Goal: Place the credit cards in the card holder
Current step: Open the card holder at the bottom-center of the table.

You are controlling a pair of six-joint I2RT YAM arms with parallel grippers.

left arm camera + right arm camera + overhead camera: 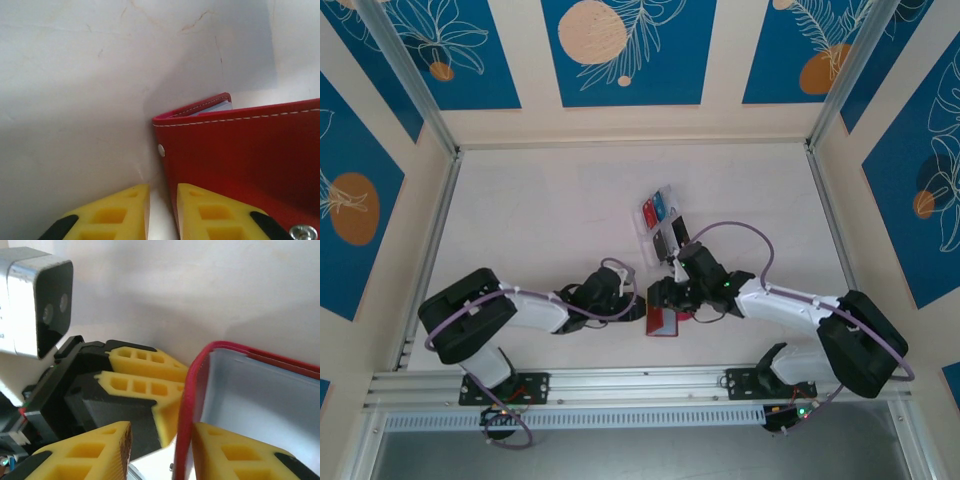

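The red card holder (pixel 662 323) lies near the table's front edge between both grippers, with one flap raised. My left gripper (pixel 162 195) is slightly open at the holder's left edge (pixel 240 150), with bare table in the gap between its fingers. My right gripper (pixel 160 442) is open astride the raised flap (pixel 187 405). Its right finger (pixel 235 455) rests against the grey-blue inside, and its left finger stands clear of the flap. The left gripper's yellow fingers (pixel 145 372) sit just beyond the flap. The credit cards, red and blue (pixel 658 208) and black (pixel 670 238), lie in a clear tray.
The clear plastic tray (pixel 645 232) sits just behind the right gripper, mid-table. Aluminium rails (pixel 620 382) frame the table at the front and sides. Bare tabletop stretches to the left and to the far side.
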